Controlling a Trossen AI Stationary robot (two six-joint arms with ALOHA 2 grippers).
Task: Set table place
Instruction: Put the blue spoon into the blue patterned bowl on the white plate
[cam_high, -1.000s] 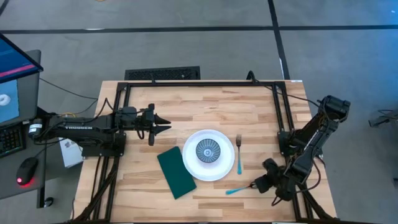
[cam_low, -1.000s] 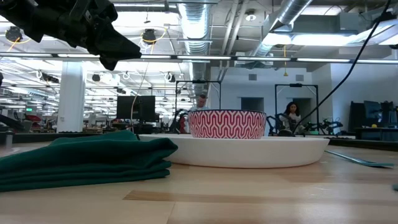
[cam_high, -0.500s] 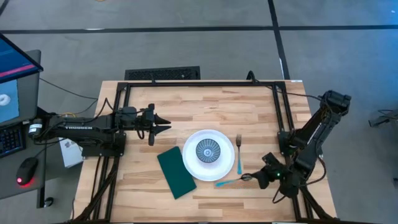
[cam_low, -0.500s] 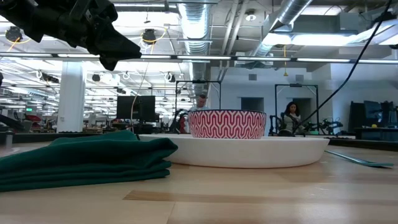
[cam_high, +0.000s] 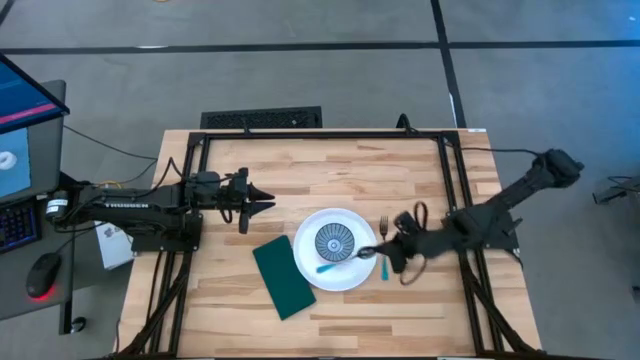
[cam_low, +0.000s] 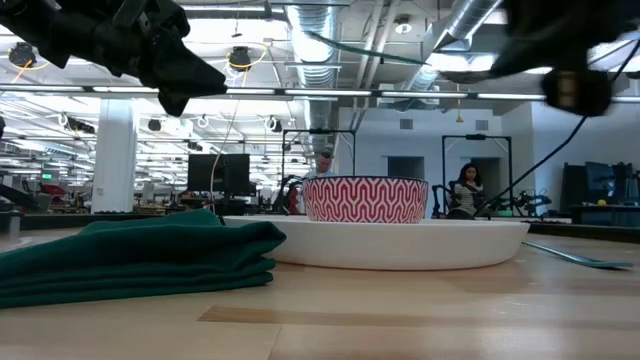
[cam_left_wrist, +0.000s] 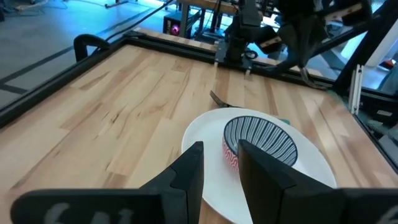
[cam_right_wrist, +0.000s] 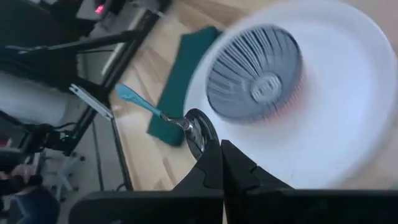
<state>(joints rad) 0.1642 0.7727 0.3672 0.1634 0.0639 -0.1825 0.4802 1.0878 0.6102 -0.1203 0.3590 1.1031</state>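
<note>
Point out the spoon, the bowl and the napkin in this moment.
spoon (cam_right_wrist: 140, 104): right wrist view, on its blue handle.
bowl (cam_high: 333, 243): high view, on its striped inside.
napkin (cam_high: 283, 276): high view, on the middle of the folded cloth.

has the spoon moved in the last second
Yes. The right gripper, shut on the spoon, has carried it from the table's near right corner leftward, over the plate beside the bowl.

- We see a patterned bowl (cam_low: 365, 199) on a white plate (cam_low: 400, 243) mid-table.
- A folded green napkin (cam_low: 130, 258) lies beside the plate.
- A dark arm (cam_low: 110, 40) hangs above the napkin.
</note>
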